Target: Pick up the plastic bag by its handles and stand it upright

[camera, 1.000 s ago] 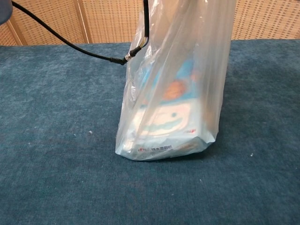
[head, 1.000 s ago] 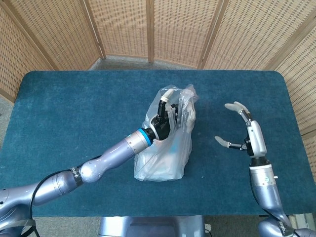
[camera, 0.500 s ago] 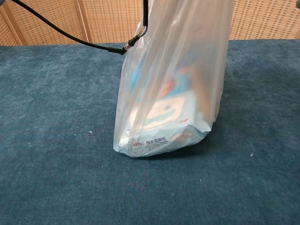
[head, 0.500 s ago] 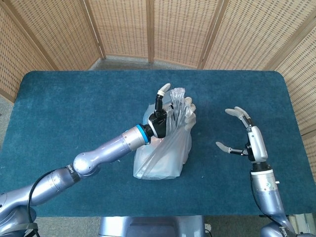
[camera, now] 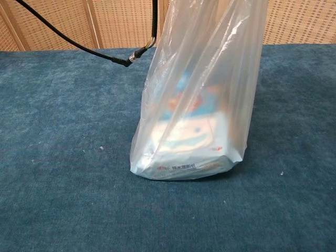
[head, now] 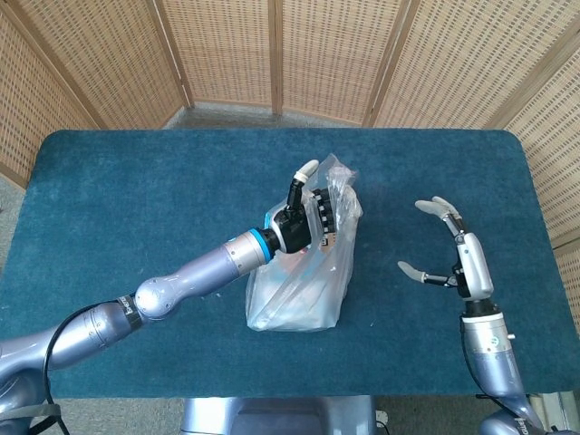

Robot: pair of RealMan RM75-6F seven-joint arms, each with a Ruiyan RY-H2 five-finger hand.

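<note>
left hand (head: 304, 217) grips the handles of the bag (head: 304, 281), hanging just above the table (head: 136, 208); handles hidden by fingers, chest view cuts off the bag top. right hand (head: 458, 258), right of bag, spread, holds nothing.

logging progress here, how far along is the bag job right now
Done: the left hand grips the handles of the plastic bag, and in the chest view the bag hangs upright with its base just off the blue table. In hand: that grip holds the bag up. Left: setting it down and letting go to see whether it stands alone. The right hand is open, apart from the bag.
</note>
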